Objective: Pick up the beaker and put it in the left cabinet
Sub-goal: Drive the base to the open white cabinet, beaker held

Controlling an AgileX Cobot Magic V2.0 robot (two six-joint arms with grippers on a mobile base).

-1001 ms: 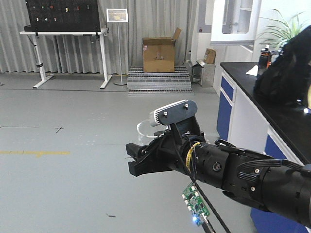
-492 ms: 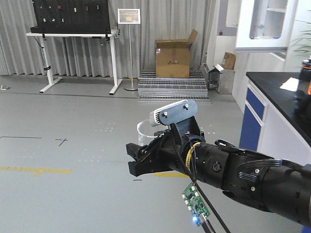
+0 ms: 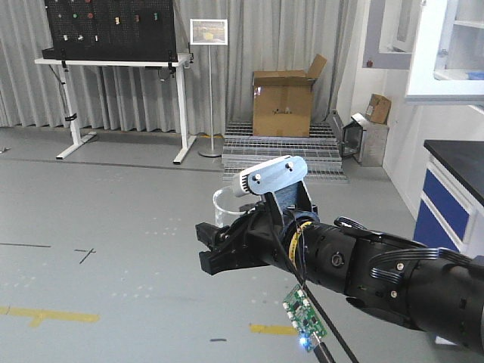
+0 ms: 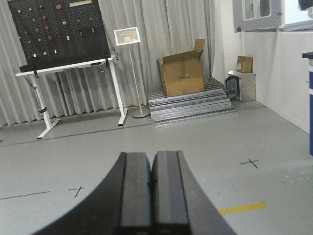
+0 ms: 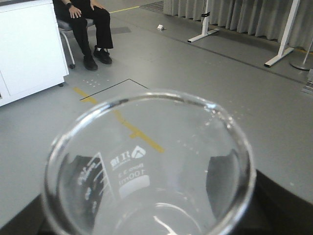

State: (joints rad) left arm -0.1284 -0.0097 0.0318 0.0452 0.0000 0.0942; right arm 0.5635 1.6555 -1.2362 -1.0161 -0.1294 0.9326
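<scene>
The beaker is a small clear glass cylinder held in the air by my right gripper, which is shut on it. Seen from the right wrist, the beaker fills the picture, its rim toward the camera and a white 100 ml mark on its wall. The dark fingers show through the glass on both sides. My left gripper is shut with nothing between its pads and points across open floor. The left cabinet is out of view.
Ahead stand a black pegboard table, a sign stand, a cardboard box on metal grating steps, and a blue-fronted counter under a white wall cabinet. A person sits by a white unit.
The whole background has slid to the right as my view turned left; the black bag on the counter has left the picture. The right arm still holds the beaker the same way.
</scene>
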